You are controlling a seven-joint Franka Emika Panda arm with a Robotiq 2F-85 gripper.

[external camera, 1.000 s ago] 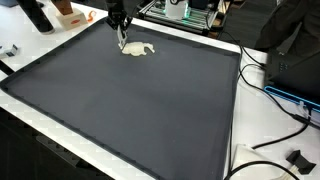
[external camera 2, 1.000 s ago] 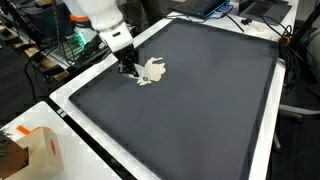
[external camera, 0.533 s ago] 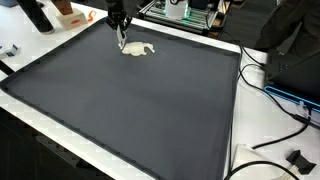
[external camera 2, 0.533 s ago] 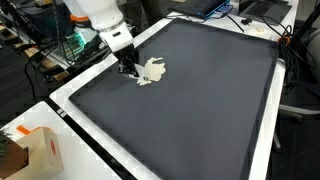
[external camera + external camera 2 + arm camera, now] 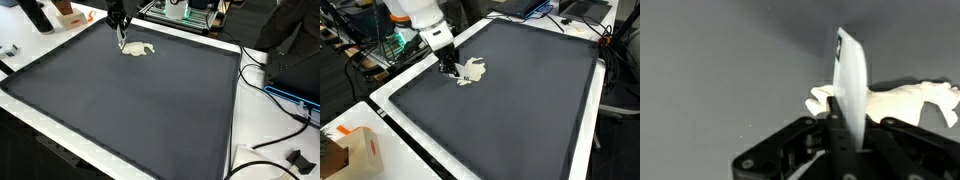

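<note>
A small crumpled white cloth [image 5: 139, 49] lies on a large dark mat [image 5: 130, 110] near one edge; it also shows in an exterior view [image 5: 474, 70]. My gripper [image 5: 121, 39] stands over the cloth's end, close to the mat, and shows in both exterior views [image 5: 449, 68]. In the wrist view the jaws [image 5: 844, 125] are shut on a flat white tool that stands up between the fingers. The cloth [image 5: 910, 100] lies spread beside them.
The mat [image 5: 510, 110] sits in a white table border [image 5: 420, 140]. A cardboard box [image 5: 358, 150] stands at one corner. Cables [image 5: 285, 100] and a black part [image 5: 297, 158] lie off the mat's side. Electronics [image 5: 185, 10] stand behind the gripper.
</note>
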